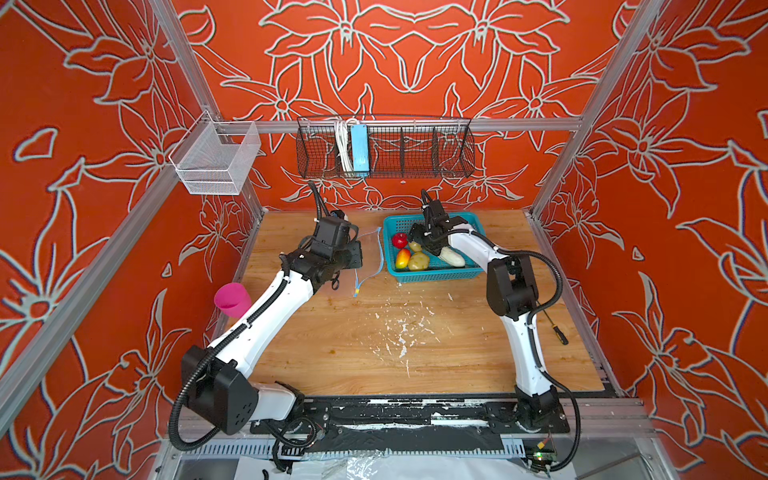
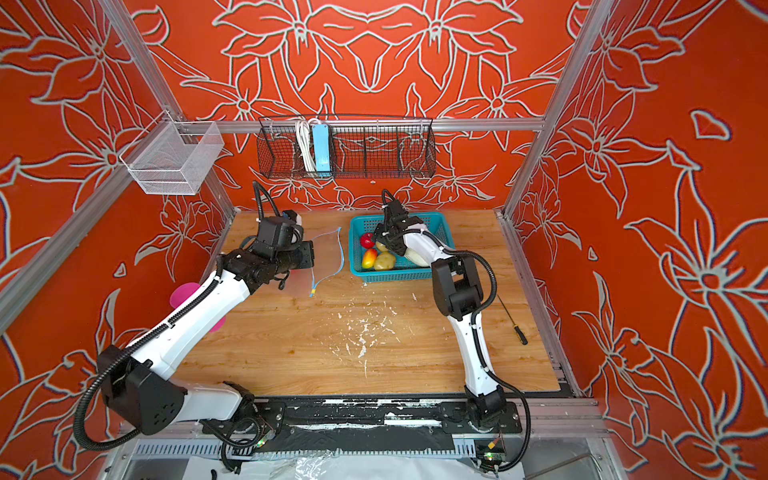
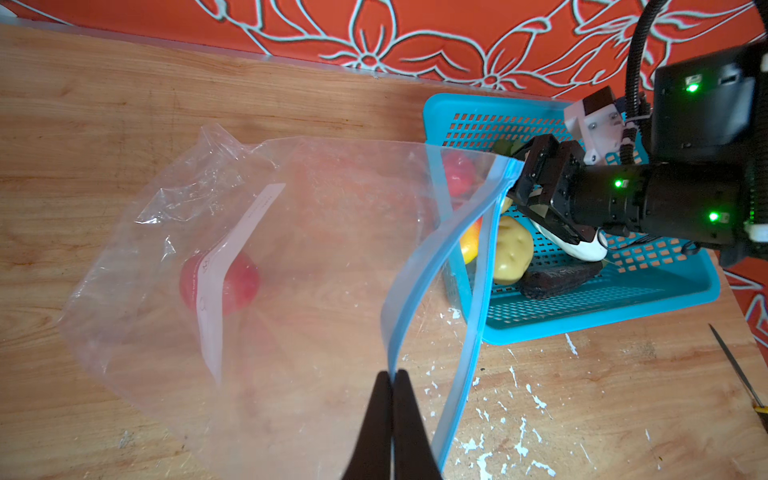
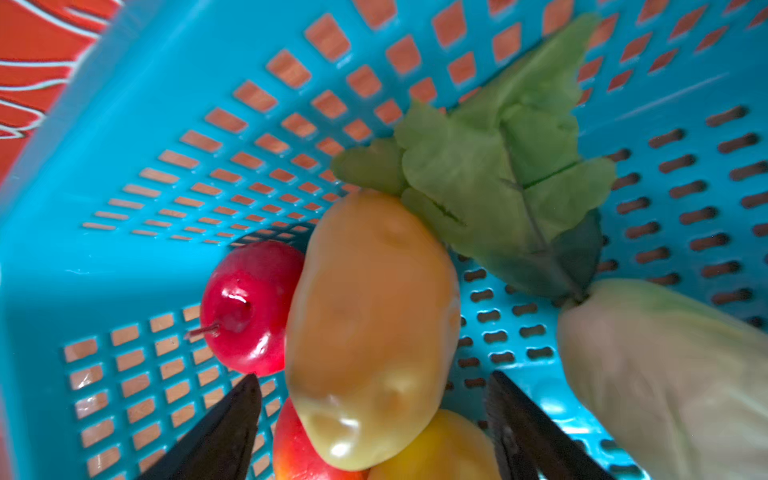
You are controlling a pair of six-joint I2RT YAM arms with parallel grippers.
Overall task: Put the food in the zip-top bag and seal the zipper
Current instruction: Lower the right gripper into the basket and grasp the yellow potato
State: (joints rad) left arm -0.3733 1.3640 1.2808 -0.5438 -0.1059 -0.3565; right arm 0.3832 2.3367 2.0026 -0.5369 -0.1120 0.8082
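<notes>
The clear zip-top bag [image 3: 291,249] lies on the wooden table with its mouth held apart. My left gripper [image 3: 392,374] is shut on one lip of the light-blue zipper [image 3: 419,266]. One red ball [image 3: 245,282] sits inside the bag. The remaining food is in the teal basket [image 1: 436,276]: a red ball [image 4: 245,307], two potato lumps [image 4: 365,316], a mango [image 1: 402,258], a white vegetable [image 4: 673,374] and a green leafy piece [image 4: 498,174]. My right gripper [image 4: 374,390] is down in the basket, open, with a finger on each side of one potato lump and clear of it.
A dark brown lump [image 3: 557,280] also lies in the basket. A pink cup [image 1: 232,299] stands at the table's left edge, a screwdriver [image 1: 555,328] at the right edge. White flecks [image 1: 399,332] dot the table's middle. Wire baskets [image 1: 384,145] hang on the back wall.
</notes>
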